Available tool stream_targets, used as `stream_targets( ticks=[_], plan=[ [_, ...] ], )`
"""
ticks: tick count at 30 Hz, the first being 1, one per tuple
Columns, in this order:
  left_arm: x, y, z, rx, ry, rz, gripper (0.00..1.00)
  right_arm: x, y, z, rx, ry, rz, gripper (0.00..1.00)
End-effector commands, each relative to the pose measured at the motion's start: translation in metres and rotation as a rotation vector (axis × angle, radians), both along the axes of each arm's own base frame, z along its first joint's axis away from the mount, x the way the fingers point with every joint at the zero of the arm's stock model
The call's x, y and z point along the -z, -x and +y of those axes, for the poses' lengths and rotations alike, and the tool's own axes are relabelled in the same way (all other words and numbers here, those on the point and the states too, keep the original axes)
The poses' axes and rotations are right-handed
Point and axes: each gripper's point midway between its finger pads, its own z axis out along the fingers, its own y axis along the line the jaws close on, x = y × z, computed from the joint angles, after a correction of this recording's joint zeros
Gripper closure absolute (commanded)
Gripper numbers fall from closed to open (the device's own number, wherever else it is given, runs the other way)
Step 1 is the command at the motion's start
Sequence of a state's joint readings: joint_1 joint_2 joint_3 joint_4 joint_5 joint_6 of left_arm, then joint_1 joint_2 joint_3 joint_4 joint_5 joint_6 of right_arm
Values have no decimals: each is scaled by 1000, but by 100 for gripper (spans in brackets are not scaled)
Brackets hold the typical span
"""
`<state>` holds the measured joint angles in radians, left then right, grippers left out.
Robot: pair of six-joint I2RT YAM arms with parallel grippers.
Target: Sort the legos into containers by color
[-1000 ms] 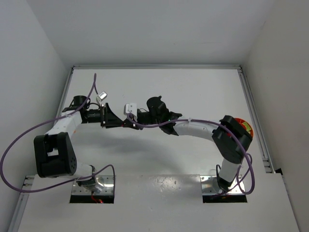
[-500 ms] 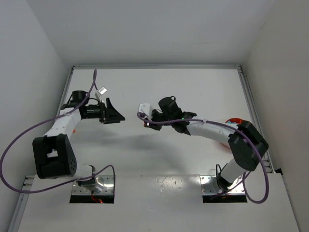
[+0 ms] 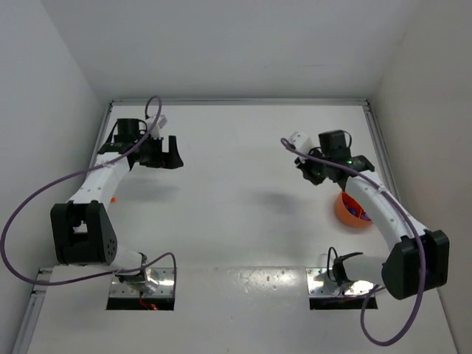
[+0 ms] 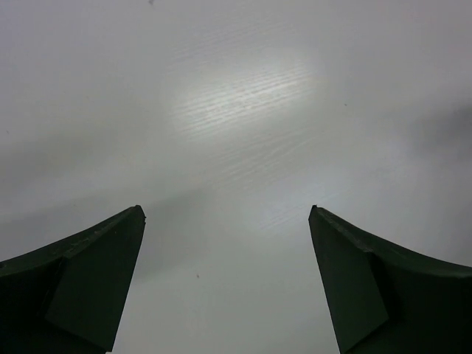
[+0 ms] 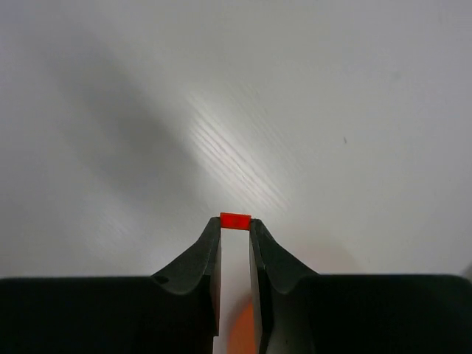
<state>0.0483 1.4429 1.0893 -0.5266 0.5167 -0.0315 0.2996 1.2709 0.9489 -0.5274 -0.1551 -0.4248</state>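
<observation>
Two tools, one round orange bowl (image 3: 341, 212) and one orange brick (image 5: 235, 220) are in clear view. Blue specks inside the bowl are too small to count. The bench (image 3: 236, 221) is plain white, with white walls (image 3: 221, 44) on three sides. The right tool (image 5: 235, 228) is clenched on the brick at its fingertips, above the bench at 10 o'clock from the bowl. The left tool (image 4: 226, 214) gapes with nothing in it, at the bench's 10 o'clock.

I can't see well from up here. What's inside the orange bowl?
A few bricks, blue and purple, lie in the orange bowl. The right arm covers part of it, so more may hide there.
</observation>
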Motion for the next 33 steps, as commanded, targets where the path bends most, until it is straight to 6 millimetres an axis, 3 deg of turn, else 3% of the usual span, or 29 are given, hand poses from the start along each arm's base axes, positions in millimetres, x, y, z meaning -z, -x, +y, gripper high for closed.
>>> stream_targets(
  ticks=[1,6,9,15,18,25,29,33],
  plan=[
    [-25,-33,9,-76,-158,-154,0,-3,21,-63,126,110,87,100],
    [-28,-29,-11,41,-209,-185,0,-17,24,-134,338,126,103,100],
    [-38,-32,-7,15,-255,-254,0,-21,37,-169,444,131,140,100],
    [-40,-34,-5,6,-266,-252,0,-23,55,-210,545,92,224,100],
    [-38,-30,-9,44,-257,-241,0,-22,57,-217,543,50,269,100],
    [-22,-26,-8,51,-228,-181,0,-6,72,-203,453,3,363,100],
    [-22,-28,-7,44,-214,-176,0,6,81,-200,421,4,414,100],
    [-30,-33,-2,16,-219,-190,0,10,76,-211,456,31,400,99]
  ],
)
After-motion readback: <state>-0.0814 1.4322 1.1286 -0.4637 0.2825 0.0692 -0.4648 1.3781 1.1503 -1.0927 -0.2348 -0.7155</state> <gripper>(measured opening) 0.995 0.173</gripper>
